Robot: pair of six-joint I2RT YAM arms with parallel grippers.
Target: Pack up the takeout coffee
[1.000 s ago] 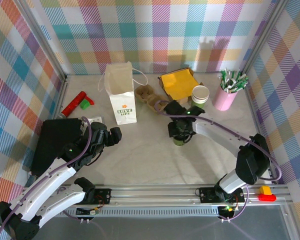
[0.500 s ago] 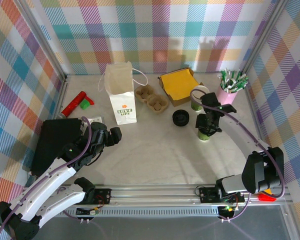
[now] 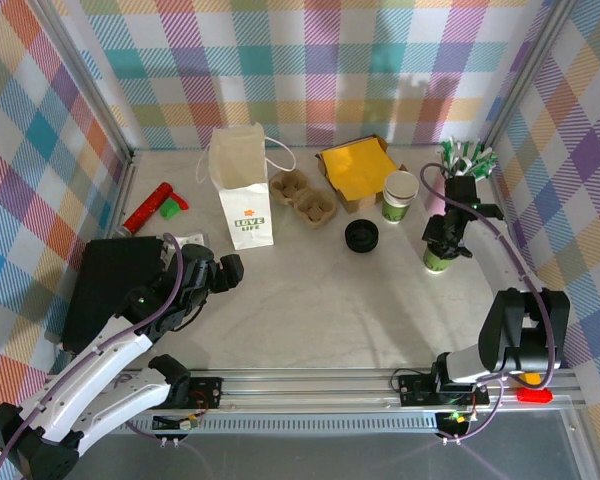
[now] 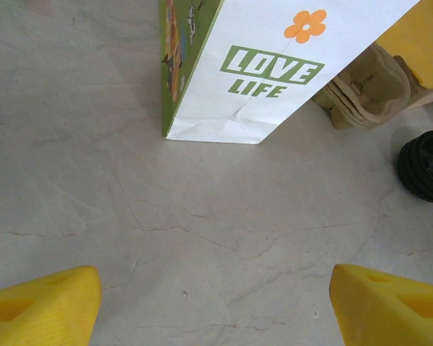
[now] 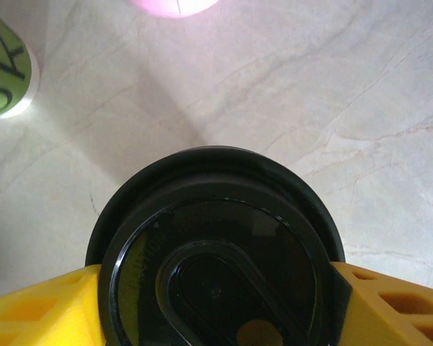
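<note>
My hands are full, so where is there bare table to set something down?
Widest bare patch: the front middle of the pale table, bordered by the left gripper, the black round lid and the near rail. The back row is crowded: white paper bag, brown cardboard cup carrier, yellow box, open paper cup, and the right gripper holding the black-lidded paper cup.

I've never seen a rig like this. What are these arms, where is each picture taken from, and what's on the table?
These are two robot arms bolted at the near edge of a table, each ending in a two-finger gripper. One picture looks down from above; the other two come from cameras on the wrists. On the table stand a white paper bag, a brown cup carrier, an open paper cup and spare black lids. The right gripper grips a lidded coffee cup. The left gripper is open and empty, facing the bag.
</note>
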